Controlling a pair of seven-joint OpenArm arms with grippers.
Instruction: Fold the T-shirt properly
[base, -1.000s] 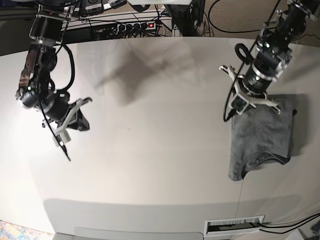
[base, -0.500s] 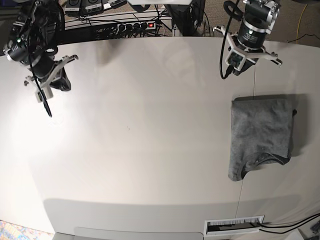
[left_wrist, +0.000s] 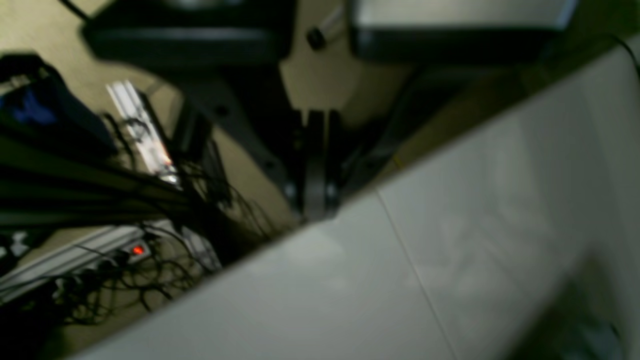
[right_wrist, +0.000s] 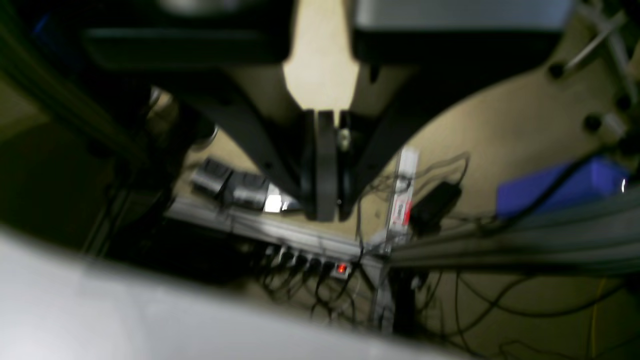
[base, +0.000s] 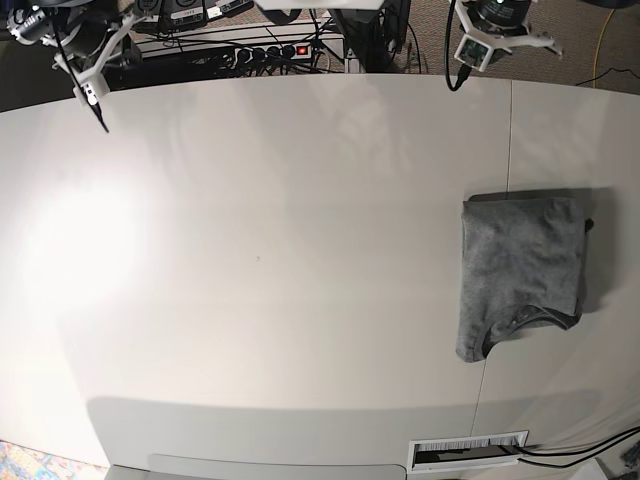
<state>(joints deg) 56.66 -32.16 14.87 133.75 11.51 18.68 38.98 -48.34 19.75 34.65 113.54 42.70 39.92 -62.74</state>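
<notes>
The grey T-shirt lies folded into a narrow rectangle at the right side of the white table, neck opening toward the front edge. My left gripper is raised at the table's back edge, well behind the T-shirt; in the left wrist view its fingers are pressed together with nothing between them. My right gripper is raised at the back left corner, far from the T-shirt; in the right wrist view its fingers are shut and empty.
A power strip with a red light and tangled cables lies behind the table's back edge. A table seam runs front to back past the T-shirt. A white slotted vent sits in the table top near the front edge.
Both arms have lifted and pulled back to the table's rear edge, the left one away from the T-shirt. The T-shirt has not moved.
</notes>
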